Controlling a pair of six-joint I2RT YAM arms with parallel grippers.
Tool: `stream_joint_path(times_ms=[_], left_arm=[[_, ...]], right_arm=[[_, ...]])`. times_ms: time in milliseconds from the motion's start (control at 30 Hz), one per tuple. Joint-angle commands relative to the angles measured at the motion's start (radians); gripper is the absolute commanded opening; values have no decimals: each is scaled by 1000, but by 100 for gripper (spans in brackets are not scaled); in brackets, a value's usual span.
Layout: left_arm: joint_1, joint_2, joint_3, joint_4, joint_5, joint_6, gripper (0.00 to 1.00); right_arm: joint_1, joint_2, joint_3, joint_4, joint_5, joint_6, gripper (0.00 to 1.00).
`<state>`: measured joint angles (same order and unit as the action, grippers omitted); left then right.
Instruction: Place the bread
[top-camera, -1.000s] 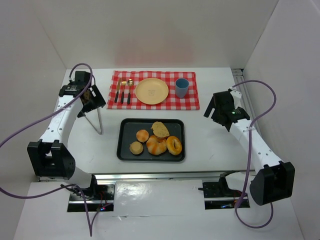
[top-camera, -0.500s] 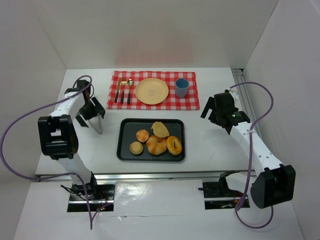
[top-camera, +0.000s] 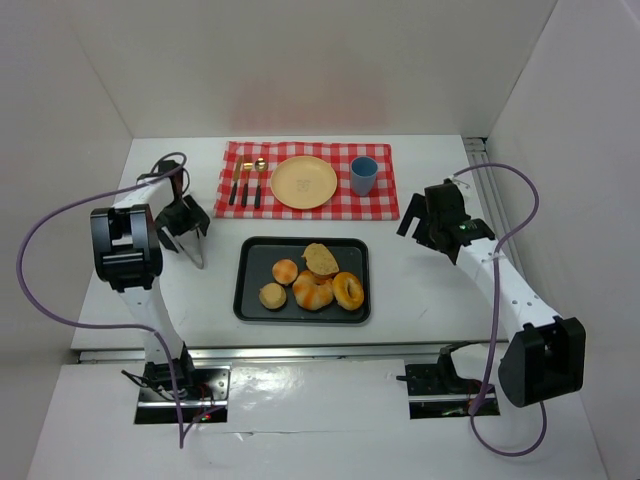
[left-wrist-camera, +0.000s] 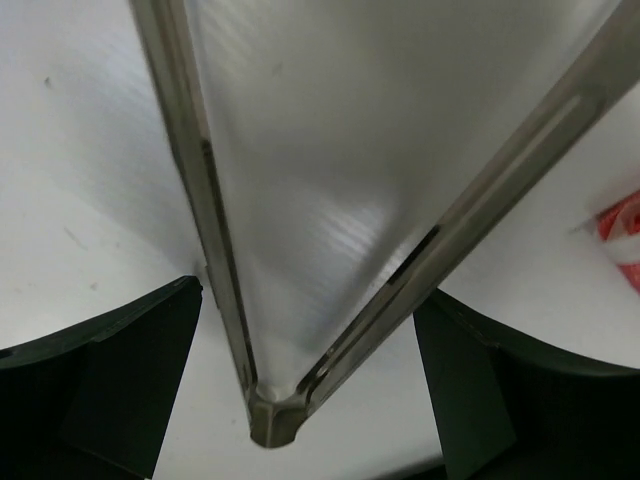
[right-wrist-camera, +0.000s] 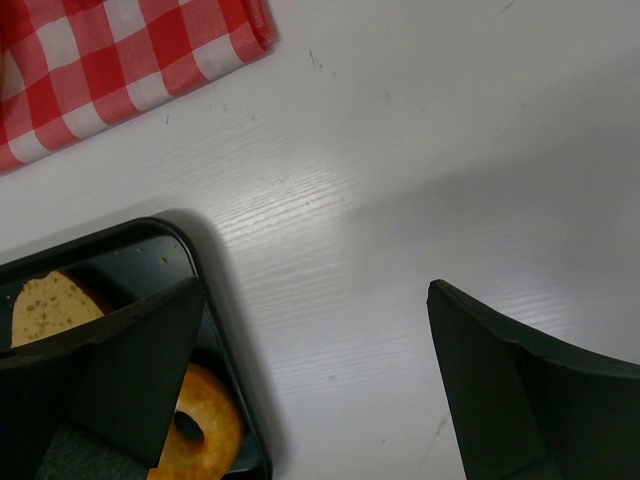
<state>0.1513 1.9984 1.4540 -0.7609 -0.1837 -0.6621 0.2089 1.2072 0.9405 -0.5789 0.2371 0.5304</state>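
Several breads lie on a black tray (top-camera: 243, 300): a bagel (top-camera: 348, 290), a slice (top-camera: 320, 259), a striped bun (top-camera: 313, 291) and two small rolls (top-camera: 285, 271). A yellow plate (top-camera: 304, 182) sits on the red checked cloth (top-camera: 385, 205). Metal tongs (top-camera: 194, 251) rest on the table left of the tray. My left gripper (top-camera: 185, 222) is open, and the tongs' hinge end (left-wrist-camera: 272, 418) lies between its fingers (left-wrist-camera: 110, 390) without touching them. My right gripper (top-camera: 418, 218) hangs open and holds nothing, over bare table right of the tray rim (right-wrist-camera: 215, 300), near the bagel (right-wrist-camera: 205, 425).
A blue cup (top-camera: 363, 175) stands on the cloth right of the plate, and cutlery (top-camera: 246, 184) lies to the plate's left. White walls close in the table on the left, back and right. A corner of the cloth (right-wrist-camera: 120, 70) shows in the right wrist view.
The left arm has folded back toward its base and its gripper has come down toward the table around the tongs' hinge end. The right gripper has drifted slightly toward the middle.
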Motion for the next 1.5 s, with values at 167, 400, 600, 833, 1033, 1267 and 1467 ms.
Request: stream_joint_path(times_ms=[167,400,600,833,1033,1267,1467], left_arm=[[25,83,80,97,-8,22,100],[36,103,111,127,1,35,75],[36,-22,111,127,-20,55,33],[-47,-326,0,117,-25,133,25],[-212,-484,-44,54,99,208,34],[-458,-654,-135,-1,129,240,37],[-578,-725,-193,-55,93,240,38]], right_arm=[[-5,-5,15,37,-13,-7,100],[-5,-14,15,37,-13,-7,100],[-5,-14,15,37,-13,-17,100],[-5,-14,24,48,-13,-17,98],[-5,-5,46,57,-13,-26,98],[-5,-5,70,67,-4,-41,98],[-14,-77,55,53,42,-50,98]])
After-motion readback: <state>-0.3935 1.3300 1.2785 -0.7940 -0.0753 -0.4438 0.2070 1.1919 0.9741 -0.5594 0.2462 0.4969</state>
